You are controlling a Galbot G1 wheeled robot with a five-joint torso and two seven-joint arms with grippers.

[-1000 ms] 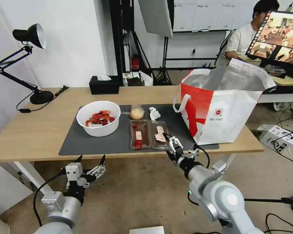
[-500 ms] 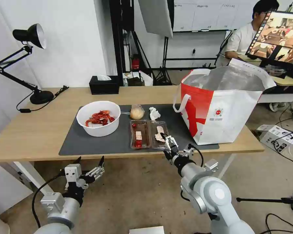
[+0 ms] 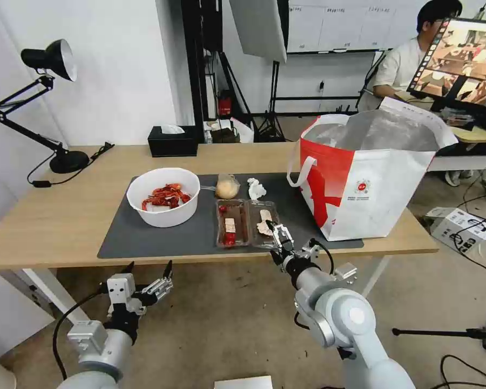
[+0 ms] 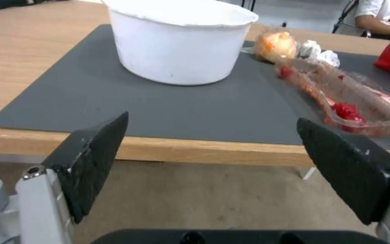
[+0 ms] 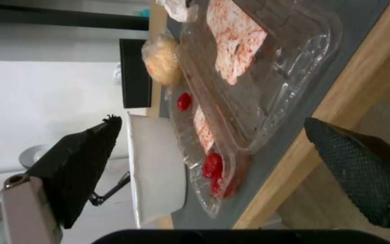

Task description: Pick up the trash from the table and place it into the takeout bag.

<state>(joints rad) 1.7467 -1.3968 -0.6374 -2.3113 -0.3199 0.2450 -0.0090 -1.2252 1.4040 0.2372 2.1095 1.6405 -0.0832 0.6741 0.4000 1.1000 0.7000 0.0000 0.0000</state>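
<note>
Right gripper (image 3: 276, 236) spread wide, rolled sideways at table (image 3: 65, 216) edge so I could pinch clear tray (image 3: 247, 222) by its near rim | tray held scraps, on mat (image 3: 162, 237) | bowl (image 3: 163, 195) held shells | left gripper (image 3: 148, 268) gaping, parked low | takeout bag (image 3: 372, 178) stood unfilled, mouth up.
</note>
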